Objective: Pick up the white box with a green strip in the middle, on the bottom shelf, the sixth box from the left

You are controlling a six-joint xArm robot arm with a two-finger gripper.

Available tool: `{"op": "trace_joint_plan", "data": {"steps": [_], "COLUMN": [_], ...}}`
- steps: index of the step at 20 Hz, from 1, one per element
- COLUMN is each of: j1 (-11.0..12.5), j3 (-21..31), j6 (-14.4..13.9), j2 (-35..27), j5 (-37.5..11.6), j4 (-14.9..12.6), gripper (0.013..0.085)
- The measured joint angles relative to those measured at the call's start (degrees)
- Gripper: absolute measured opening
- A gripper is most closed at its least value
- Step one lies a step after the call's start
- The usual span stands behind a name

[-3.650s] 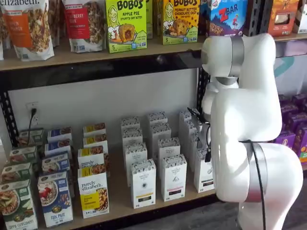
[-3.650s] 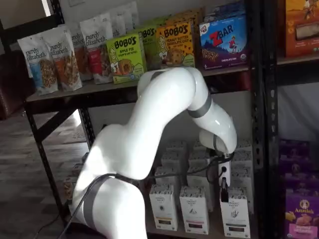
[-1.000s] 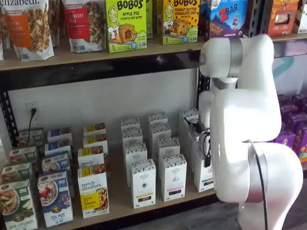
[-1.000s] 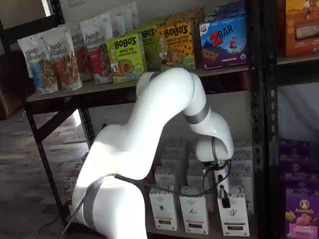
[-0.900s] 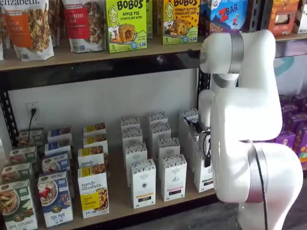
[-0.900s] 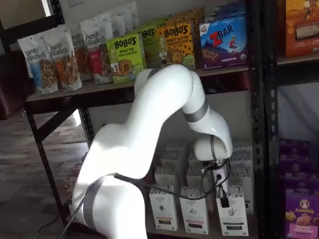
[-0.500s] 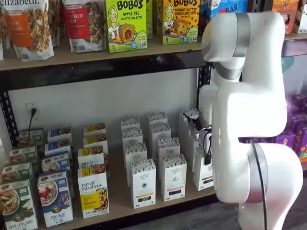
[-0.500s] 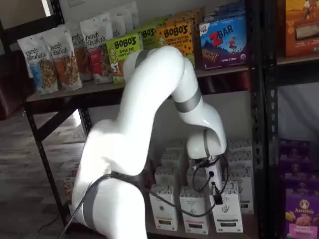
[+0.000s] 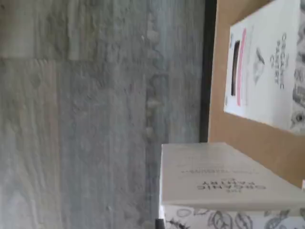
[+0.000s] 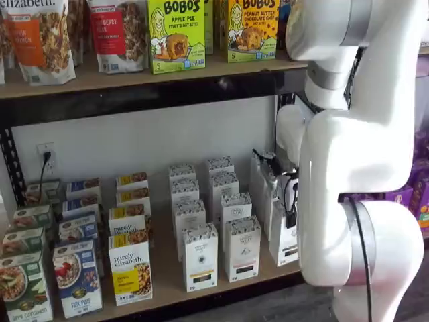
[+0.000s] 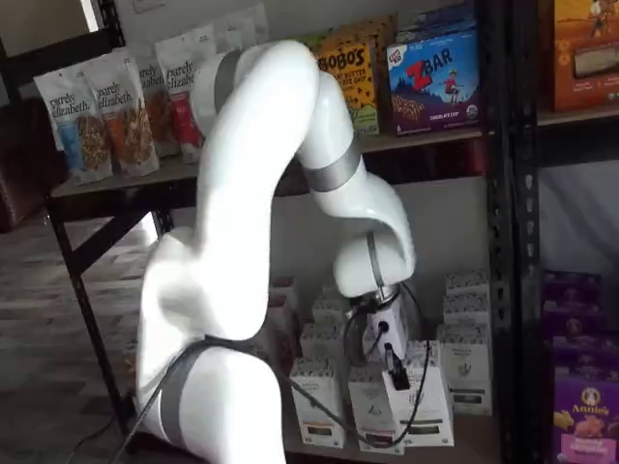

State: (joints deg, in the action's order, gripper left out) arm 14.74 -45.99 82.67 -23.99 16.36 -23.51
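My gripper [image 11: 392, 365] is shut on the white box [image 11: 427, 404], a tall carton with a speckled top band. It holds the box tilted and out in front of the row on the bottom shelf [image 10: 166, 270]. In a shelf view the box [image 10: 284, 245] shows at the right end of the board, partly hidden behind my white arm. In the wrist view its side panel [image 9: 224, 177] is close up, past the front edge of the wooden board [image 9: 248, 138].
Rows of like white boxes [image 10: 200, 256] fill the shelf, one with a pink strip [image 9: 264, 67] beside the held box. Purely elizabeth boxes [image 10: 130, 270] stand to the left, purple boxes [image 11: 585, 406] to the right. A black rack post [image 11: 522, 242] stands close. Grey floor [image 9: 95, 119] lies below.
The arm's elbow has risen and swung left. The gripper has drawn the white box forward and leftward out of its row, and the box now tilts.
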Motion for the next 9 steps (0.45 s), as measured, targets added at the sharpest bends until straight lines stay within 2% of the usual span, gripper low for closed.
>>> {"op": "trace_joint_plan", "data": {"steps": [1, 4, 9], "j1": [-0.5, -1.0, -0.7], "j3": [1.6, 4.6, 7.9], "j6": [1.9, 4.9, 7.3], "j2": [2.5, 8.4, 17.3], "j5": [1.0, 3.7, 10.2], "j4": [2.5, 5.9, 7.6], "gripper": [0.049, 0.049, 0.049]}}
